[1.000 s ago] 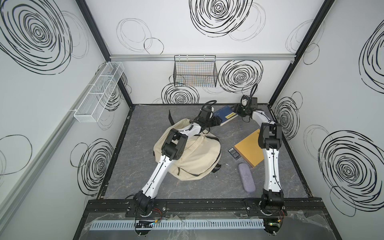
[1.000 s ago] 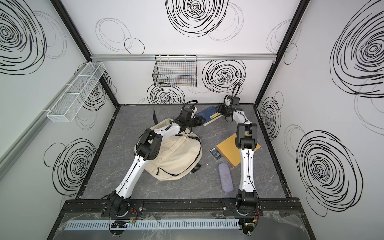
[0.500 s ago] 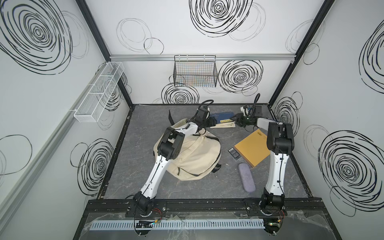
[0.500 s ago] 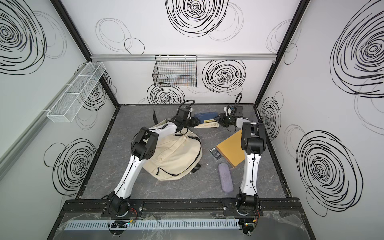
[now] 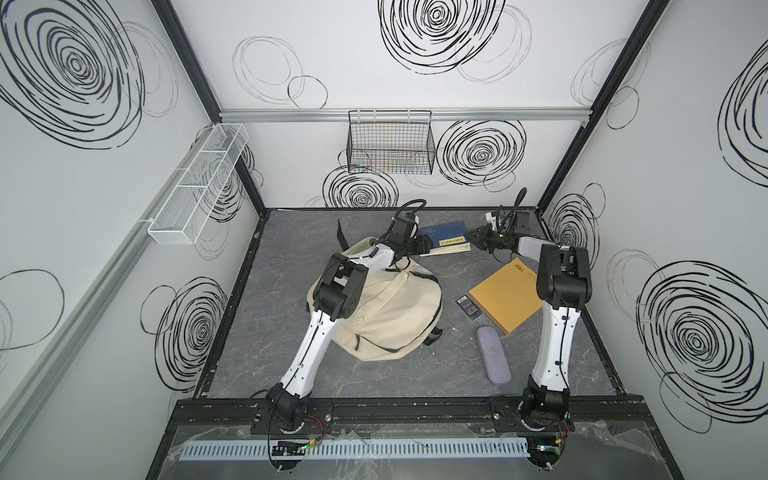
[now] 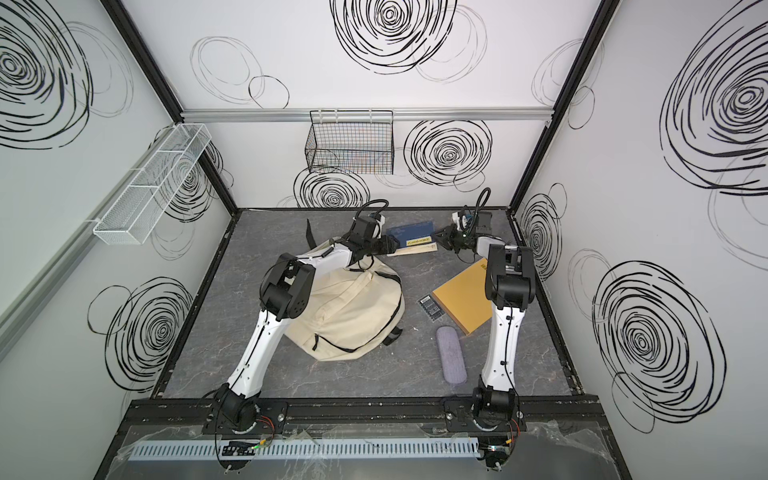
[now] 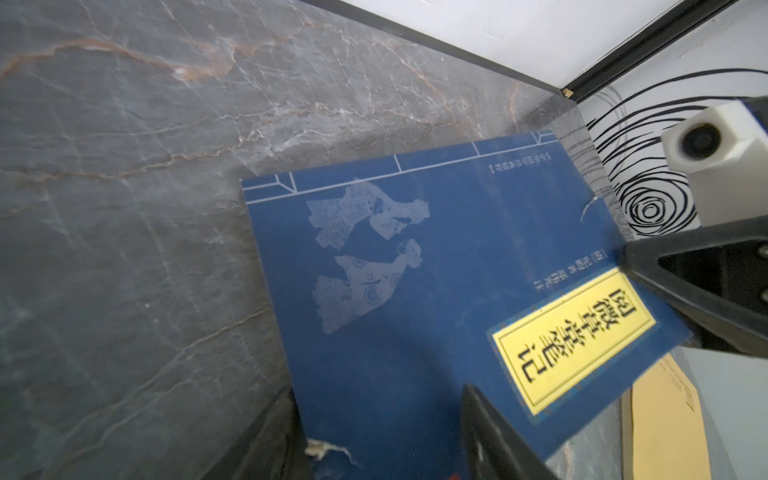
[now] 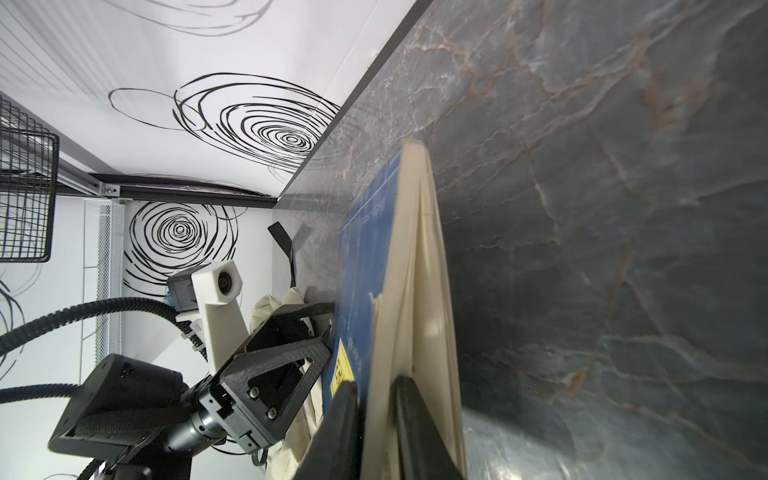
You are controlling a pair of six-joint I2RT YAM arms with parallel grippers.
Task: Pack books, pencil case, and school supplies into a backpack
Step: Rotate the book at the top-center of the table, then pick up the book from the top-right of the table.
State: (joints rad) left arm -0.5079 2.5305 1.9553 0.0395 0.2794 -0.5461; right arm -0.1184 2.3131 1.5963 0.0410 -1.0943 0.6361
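Note:
The navy blue book (image 5: 446, 232) (image 6: 411, 232) (image 7: 415, 311) lies at the far back of the floor, between both grippers. My right gripper (image 5: 473, 241) (image 6: 440, 240) (image 8: 376, 384) is shut on its right edge, pinching the cover (image 8: 361, 270) and some pages. The rest of the pages fan out below. My left gripper (image 5: 424, 245) (image 6: 390, 245) (image 7: 378, 390) stands open at the book's left end, one finger on each side of the cover. The cream backpack (image 5: 390, 307) (image 6: 353, 307) lies under the left arm. The mustard book (image 5: 505, 295), the dark packet (image 5: 468, 306) and the lavender pencil case (image 5: 493, 359) lie on the right.
The back wall stands just behind the navy book, with a black wire basket (image 5: 390, 145) hanging on it. A white mesh shelf (image 5: 199, 187) is fixed to the left wall. A black backpack strap (image 5: 340, 235) sticks out towards the back.
My right gripper moved towards the front at the book's right edge, turning the slanted book until it lay roughly straight along the back wall. The left gripper shifted slightly and stayed open.

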